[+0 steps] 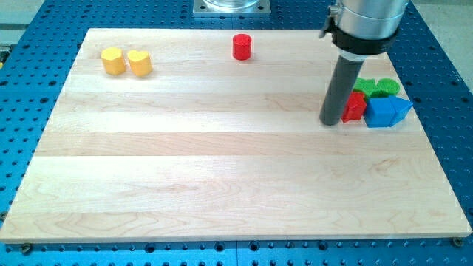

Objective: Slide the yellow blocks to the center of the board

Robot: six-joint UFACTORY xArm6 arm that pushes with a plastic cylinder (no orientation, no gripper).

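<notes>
Two yellow blocks sit side by side near the board's top left: a yellow hexagon-like block [113, 60] and a yellow heart-shaped block [139, 63]. They touch or nearly touch. My tip [329, 122] is at the view's right, far from the yellow blocks. It stands just left of a small red block [355, 108] and seems to touch it.
A red cylinder [242, 46] stands near the top edge, middle. At the right, a cluster: the red block, a blue block [386, 111] and green blocks [377, 87] behind them. The wooden board [222, 177] lies on a blue perforated table.
</notes>
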